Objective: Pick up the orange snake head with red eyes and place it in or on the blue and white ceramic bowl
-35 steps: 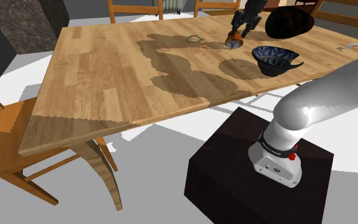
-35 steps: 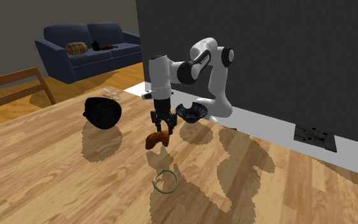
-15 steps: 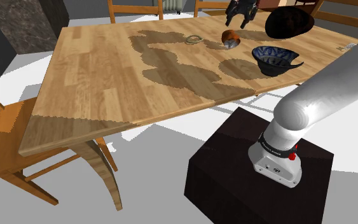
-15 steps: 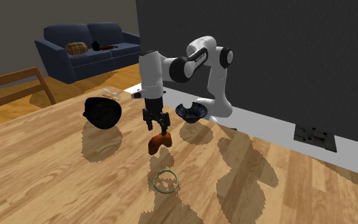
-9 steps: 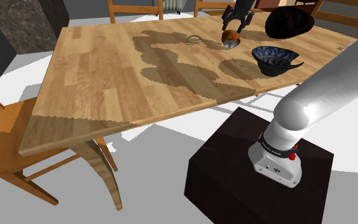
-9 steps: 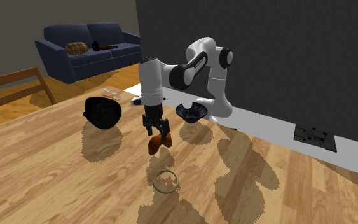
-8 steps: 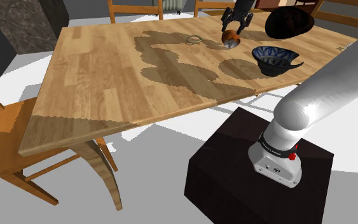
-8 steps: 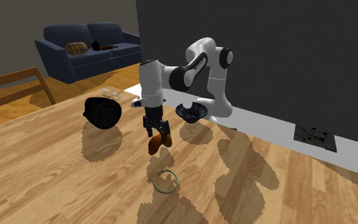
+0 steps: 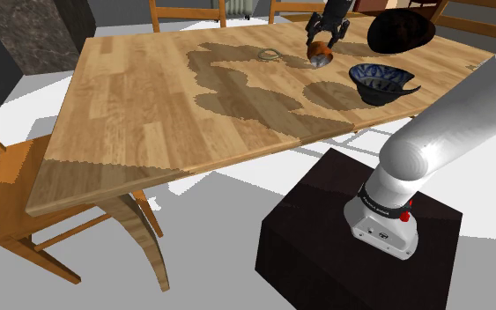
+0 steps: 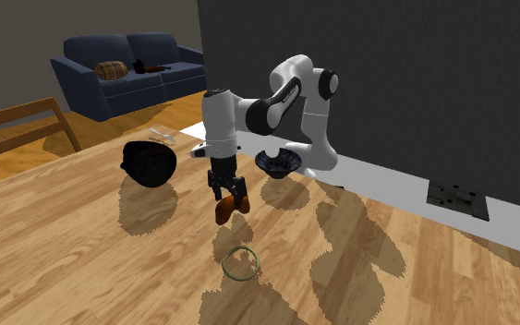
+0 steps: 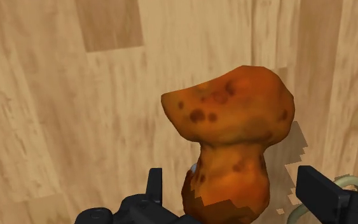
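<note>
Orange snake head (image 11: 231, 133), mottled with dark spots, lies on the wooden table (image 9: 149, 97) directly beneath the black gripper (image 11: 234, 188). Its fingers stand wide on either side without touching, apparently poised to close on it. Blue and white bowl (image 9: 382, 81) sits near the hand, toward the stand, ready to receive it.

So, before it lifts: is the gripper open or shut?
Open: the gripper has fingers apart, either side of the snake head, not touching it.
</note>
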Tool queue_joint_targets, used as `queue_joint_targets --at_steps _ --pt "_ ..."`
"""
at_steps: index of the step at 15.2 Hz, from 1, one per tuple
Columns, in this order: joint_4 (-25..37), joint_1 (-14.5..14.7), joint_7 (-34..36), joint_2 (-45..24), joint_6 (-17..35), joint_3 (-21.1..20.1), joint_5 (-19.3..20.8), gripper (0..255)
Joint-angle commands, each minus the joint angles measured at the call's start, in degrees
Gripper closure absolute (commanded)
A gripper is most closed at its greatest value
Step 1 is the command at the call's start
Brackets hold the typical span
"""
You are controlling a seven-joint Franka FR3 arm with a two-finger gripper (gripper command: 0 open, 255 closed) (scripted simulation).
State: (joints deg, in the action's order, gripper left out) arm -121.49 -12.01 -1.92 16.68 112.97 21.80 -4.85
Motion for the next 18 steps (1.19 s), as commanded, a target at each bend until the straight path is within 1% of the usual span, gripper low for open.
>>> queue_joint_targets --at_steps 1,10,18 --pt "0.0 0.0 0.0 0.0 0.0 0.0 0.0 255" --pt "0.0 0.0 0.0 -0.01 0.01 0.0 0.0 255" --pt "6.02 0.12 0.96 0.12 -6.05 -0.29 0.2 255"
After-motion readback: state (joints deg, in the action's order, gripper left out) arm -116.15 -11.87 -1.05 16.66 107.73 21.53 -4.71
